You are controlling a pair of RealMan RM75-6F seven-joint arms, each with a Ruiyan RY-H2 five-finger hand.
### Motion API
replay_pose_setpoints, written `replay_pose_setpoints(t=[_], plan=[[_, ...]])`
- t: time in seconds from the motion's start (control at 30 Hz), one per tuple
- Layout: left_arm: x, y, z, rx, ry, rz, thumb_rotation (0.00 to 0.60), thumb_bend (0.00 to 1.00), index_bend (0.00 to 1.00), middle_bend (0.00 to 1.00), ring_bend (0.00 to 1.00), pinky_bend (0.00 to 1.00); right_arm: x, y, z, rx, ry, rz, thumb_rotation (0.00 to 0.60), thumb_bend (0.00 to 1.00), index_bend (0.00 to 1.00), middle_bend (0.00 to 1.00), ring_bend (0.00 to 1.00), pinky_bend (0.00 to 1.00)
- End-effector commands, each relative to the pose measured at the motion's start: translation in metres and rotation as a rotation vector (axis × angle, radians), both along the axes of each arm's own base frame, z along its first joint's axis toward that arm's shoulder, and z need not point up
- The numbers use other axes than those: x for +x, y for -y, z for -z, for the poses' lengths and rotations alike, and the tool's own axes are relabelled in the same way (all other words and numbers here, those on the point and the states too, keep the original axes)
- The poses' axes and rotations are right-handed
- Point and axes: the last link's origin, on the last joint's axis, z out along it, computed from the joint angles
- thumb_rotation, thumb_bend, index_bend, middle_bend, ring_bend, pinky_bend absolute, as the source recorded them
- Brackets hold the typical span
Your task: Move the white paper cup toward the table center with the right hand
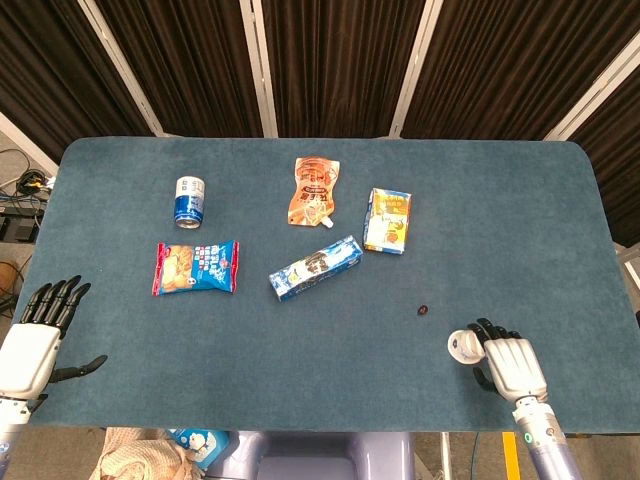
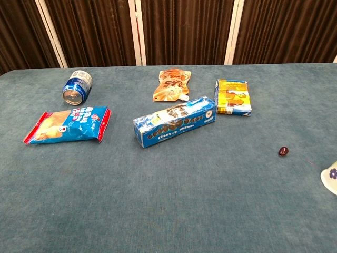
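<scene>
The white paper cup stands near the table's front right edge. In the chest view only a sliver of the cup shows at the right border. My right hand sits against the cup's right side, back facing up. Its dark fingers curl around the far side and the thumb tucks in on the near side, gripping the cup. My left hand hovers off the table's front left corner with fingers spread, holding nothing.
A small dark bead lies just up-left of the cup. Toward the middle lie a blue biscuit box, a yellow carton, an orange pouch, a snack bag and a blue can.
</scene>
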Motion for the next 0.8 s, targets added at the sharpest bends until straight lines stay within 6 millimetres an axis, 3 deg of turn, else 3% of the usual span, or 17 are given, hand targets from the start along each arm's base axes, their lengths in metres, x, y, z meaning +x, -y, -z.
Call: replay_pose_setpoints(t=[0.03, 0.33, 0.8], plan=[[0.000, 0.000, 0.000, 0.001, 0.000, 0.000, 0.600, 0.00, 0.00, 0.00, 0.00, 0.00, 0.001, 0.002, 0.002, -0.004, 0.000, -0.002, 0.600, 0.48, 0.41, 0.30, 0.38, 0.39], [0.000, 0.000, 0.000, 0.001, 0.001, 0.001, 0.600, 0.00, 0.00, 0.00, 0.00, 0.00, 0.009, 0.004, 0.003, -0.010, 0.018, -0.015, 0.600, 0.49, 0.46, 0.32, 0.39, 0.39], [0.000, -0.001, 0.001, 0.000, 0.000, -0.002, 0.600, 0.00, 0.00, 0.00, 0.00, 0.00, 0.054, 0.037, -0.004, -0.079, 0.088, -0.089, 0.600, 0.49, 0.46, 0.32, 0.39, 0.39]])
